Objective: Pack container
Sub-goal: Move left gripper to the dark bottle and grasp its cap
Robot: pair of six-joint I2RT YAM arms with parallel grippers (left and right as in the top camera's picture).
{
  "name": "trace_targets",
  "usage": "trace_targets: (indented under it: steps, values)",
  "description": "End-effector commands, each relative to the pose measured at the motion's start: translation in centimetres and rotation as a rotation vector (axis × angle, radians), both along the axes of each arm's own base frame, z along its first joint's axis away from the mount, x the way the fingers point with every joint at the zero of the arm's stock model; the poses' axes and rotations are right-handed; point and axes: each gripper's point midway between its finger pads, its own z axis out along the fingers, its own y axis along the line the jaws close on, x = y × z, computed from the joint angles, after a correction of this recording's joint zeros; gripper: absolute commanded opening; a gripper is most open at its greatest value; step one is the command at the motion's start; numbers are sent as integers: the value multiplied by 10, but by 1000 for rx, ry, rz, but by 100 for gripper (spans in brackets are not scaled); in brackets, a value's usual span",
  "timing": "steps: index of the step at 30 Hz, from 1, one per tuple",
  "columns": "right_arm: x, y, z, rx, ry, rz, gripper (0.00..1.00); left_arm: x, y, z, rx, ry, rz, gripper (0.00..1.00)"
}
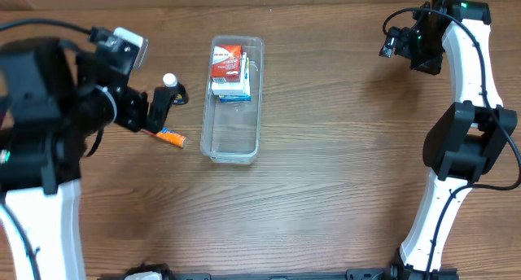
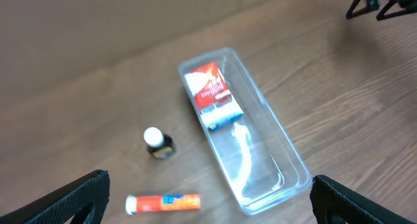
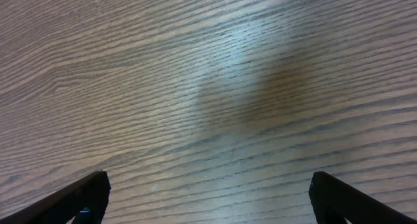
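Note:
The clear plastic container (image 1: 234,137) lies on the wooden table, long axis front to back, with a red and white box (image 1: 226,62) and a blue and white box (image 1: 242,86) in its far end. It also shows in the left wrist view (image 2: 287,165), boxes (image 2: 210,87) inside. An orange tube (image 1: 171,137) and a small dark bottle with a white cap (image 1: 169,83) lie left of it, also seen in the left wrist view as tube (image 2: 163,202) and bottle (image 2: 156,143). My left gripper (image 2: 208,208) is open, high above the table. My right gripper (image 3: 208,201) is open and empty over bare table.
The right arm (image 1: 456,125) stands at the far right, its gripper near the back right corner (image 1: 407,42). The left arm body (image 1: 49,109) fills the left side.

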Motion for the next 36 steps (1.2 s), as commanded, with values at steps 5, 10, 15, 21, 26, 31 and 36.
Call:
trace_targets:
  steps: [5, 10, 15, 21, 26, 31, 36]
  values:
    - [6, -1, 15, -8, -41, -2, 100, 55, 10, -63, -97, 227, 126, 100]
    - [6, -1, 15, -8, -41, -2, 100, 108, 49, -143, 4, 367, 326, 100]
    - [6, -1, 15, -8, -41, -2, 100, 139, 55, -214, 21, 466, 339, 100]
    - [6, -1, 15, -8, -41, -2, 100, 157, 60, -259, 30, 506, 359, 100]
    - [6, -1, 15, -8, -41, -2, 100, 163, 60, -266, 31, 494, 359, 93]
    - [6, -1, 15, -8, -41, -2, 100, 163, 63, -269, 57, 494, 354, 75]
    - [6, -1, 15, -8, -41, -2, 100, 167, 63, -267, 52, 478, 356, 35]
